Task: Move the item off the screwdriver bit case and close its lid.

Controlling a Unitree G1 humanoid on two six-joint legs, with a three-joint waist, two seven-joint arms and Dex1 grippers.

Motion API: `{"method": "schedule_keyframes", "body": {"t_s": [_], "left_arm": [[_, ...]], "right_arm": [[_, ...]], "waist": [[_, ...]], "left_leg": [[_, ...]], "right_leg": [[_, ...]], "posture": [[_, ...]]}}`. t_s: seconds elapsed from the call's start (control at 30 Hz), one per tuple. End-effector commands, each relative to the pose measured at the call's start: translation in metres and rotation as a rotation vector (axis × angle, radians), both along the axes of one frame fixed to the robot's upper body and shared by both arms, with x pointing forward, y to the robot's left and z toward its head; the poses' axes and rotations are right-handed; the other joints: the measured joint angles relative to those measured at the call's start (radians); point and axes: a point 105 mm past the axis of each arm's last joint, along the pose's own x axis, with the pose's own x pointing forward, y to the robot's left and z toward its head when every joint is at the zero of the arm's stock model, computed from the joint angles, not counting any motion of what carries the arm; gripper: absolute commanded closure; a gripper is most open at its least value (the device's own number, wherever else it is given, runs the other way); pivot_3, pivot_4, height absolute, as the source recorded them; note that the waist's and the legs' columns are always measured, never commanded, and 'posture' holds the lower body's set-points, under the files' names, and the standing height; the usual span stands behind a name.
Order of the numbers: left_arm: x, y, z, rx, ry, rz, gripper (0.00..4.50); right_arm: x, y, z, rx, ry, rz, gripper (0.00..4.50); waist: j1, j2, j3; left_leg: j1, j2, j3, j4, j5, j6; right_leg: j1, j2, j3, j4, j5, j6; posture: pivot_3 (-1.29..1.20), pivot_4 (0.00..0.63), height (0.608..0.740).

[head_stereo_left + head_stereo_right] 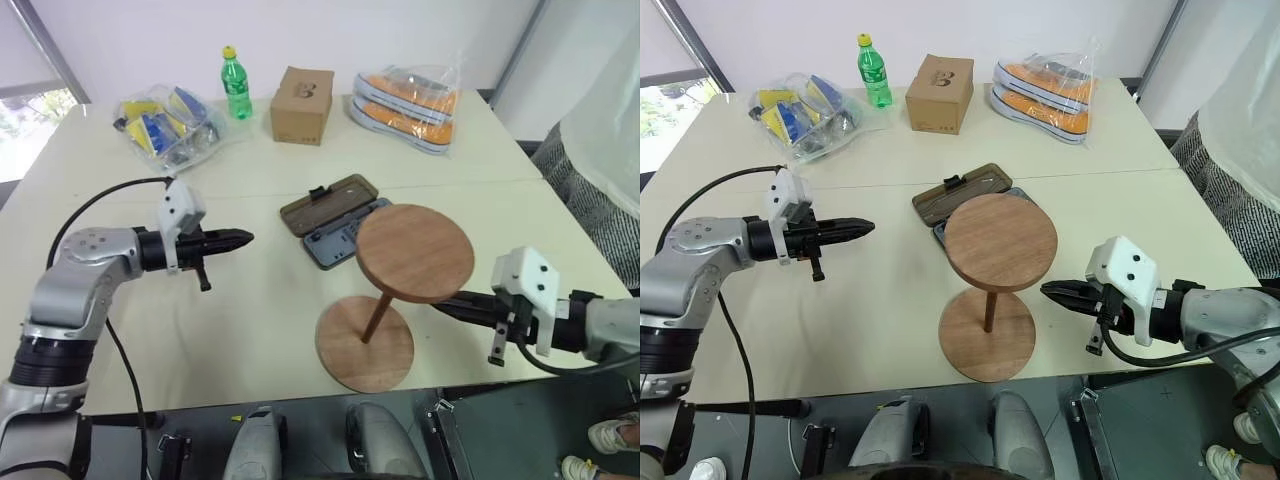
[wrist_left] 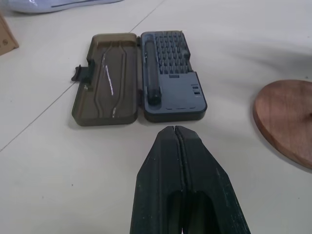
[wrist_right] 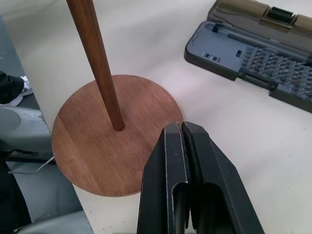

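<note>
The wooden stand (image 1: 385, 295) is upright on the pale table (image 1: 250, 330), its lower disc resting on the tabletop near the front edge and its upper disc raised on the thin rod; it is clear of the screwdriver bit case (image 2: 170, 78), which lies just behind it, spread flat open. The case's dark grey tray shows rows of small bits, and the smoky brown lid (image 2: 107, 78) lies beside it with its black latch tab on the outer long edge. No writing can be read on the case. The right gripper (image 1: 1052, 291) hangs just beside the stand's lower disc, fingers clenched together on nothing. The left gripper (image 1: 243, 238) hovers over bare table well to the left of the case, pointing toward it, its fingers likewise pressed together and empty. Toward the back of the table stand a brown cardboard box (image 1: 302, 105) with a dark printed logo too small to read, a green plastic bottle (image 1: 235, 85) with a yellow cap, a clear bag of blue and yellow packets (image 1: 165, 125), and bagged orange shoes (image 1: 408, 105).
</note>
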Motion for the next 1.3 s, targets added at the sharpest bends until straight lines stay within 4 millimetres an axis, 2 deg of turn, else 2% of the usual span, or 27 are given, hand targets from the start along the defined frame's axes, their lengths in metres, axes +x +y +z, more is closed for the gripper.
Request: {"method": "schedule_keyframes", "body": {"t_s": [0.03,0.1,0.13,0.3,0.33,0.57,0.67,0.97,1.17,1.27,1.3], "left_arm": [[0.0,-0.001,0.009,0.008,-0.034,-0.012,4.5],[0.0,-0.002,0.008,0.009,-0.034,-0.013,4.5],[0.0,-0.002,0.008,0.01,-0.034,-0.014,4.5],[0.0,-0.002,0.007,0.011,-0.035,-0.016,4.5],[0.0,-0.003,0.007,0.01,-0.036,-0.016,4.5],[0.0,-0.004,0.006,0.012,-0.038,-0.02,4.5],[0.001,-0.005,0.007,0.012,-0.04,-0.021,4.5],[0.003,-0.006,0.005,0.022,-0.043,-0.025,4.5],[0.002,-0.006,0.003,0.026,-0.042,-0.02,4.5],[0.002,-0.005,0.002,0.03,-0.045,-0.016,4.5],[0.002,-0.005,0.002,0.031,-0.046,-0.015,4.5]], "right_arm": [[0.001,0.004,0.008,0.002,-0.037,0.004,4.2],[0.0,0.004,0.008,0.016,-0.023,0.007,3.62],[0.0,0.005,0.009,0.016,-0.021,0.01,3.16],[-0.003,0.008,0.015,0.041,-0.021,0.031,0.43],[-0.004,0.01,0.016,0.047,-0.02,0.037,0.03],[-0.02,0.033,0.022,0.149,0.012,0.126,0.03],[-0.02,0.046,0.027,0.208,0.006,0.148,0.03],[-0.013,0.067,0.031,0.284,0.012,0.173,0.03],[-0.011,0.072,0.03,0.29,0.019,0.179,0.03],[-0.01,0.074,0.029,0.293,0.02,0.177,0.84],[-0.009,0.074,0.029,0.293,0.019,0.173,1.29]], "waist": [[0.0,0.0,0.0],[0.001,0.0,0.0],[0.001,0.0,0.0],[0.0,0.0,0.0],[0.0,0.0,0.0],[0.0,0.0,0.0],[-0.001,0.0,0.0],[-0.001,0.0,0.0],[0.0,0.0,0.0],[0.0,0.0,0.0],[0.0,0.0,0.0]], "left_leg": [[0.0,0.0,0.0,0.0,0.0,0.0],[0.0,0.0,0.0,0.0,0.0,0.0],[0.0,0.0,0.0,0.0,0.0,0.0],[0.0,0.0,0.0,0.0,0.0,0.0],[0.0,0.0,0.0,0.0,0.0,0.0],[0.0,0.0,0.0,0.0,0.0,0.0],[0.0,0.0,0.0,0.0,0.0,0.0],[0.0,0.0,0.0,0.0,0.0,0.0],[0.0,0.0,0.0,0.0,0.0,0.0],[0.0,0.0,0.0,0.0,0.0,0.0],[0.0,0.0,0.0,0.0,0.0,0.0]], "right_leg": [[0.0,0.0,0.0,0.0,0.0,0.0],[0.0,0.0,0.0,0.0,0.0,0.0],[0.0,0.0,0.0,0.0,0.0,0.0],[0.0,0.0,0.0,0.0,0.0,0.0],[0.0,0.0,0.0,0.0,0.0,0.0],[0.0,0.0,0.0,0.0,0.0,0.0],[0.0,0.0,0.0,0.0,0.0,0.0],[0.0,0.0,0.0,0.0,0.0,0.0],[0.0,0.0,0.0,0.0,0.0,0.0],[0.0,0.0,0.0,0.0,0.0,0.0],[0.0,0.0,0.0,0.0,0.0,0.0]], "posture": [[0.0,0.15,0.74],[0.0,0.15,0.74],[0.0,0.15,0.74],[0.0,0.15,0.74],[0.0,0.15,0.74],[0.0,0.15,0.74],[0.0,0.15,0.74],[0.0,0.15,0.74],[0.0,0.15,0.74],[0.0,0.15,0.74],[0.0,0.15,0.74]]}}
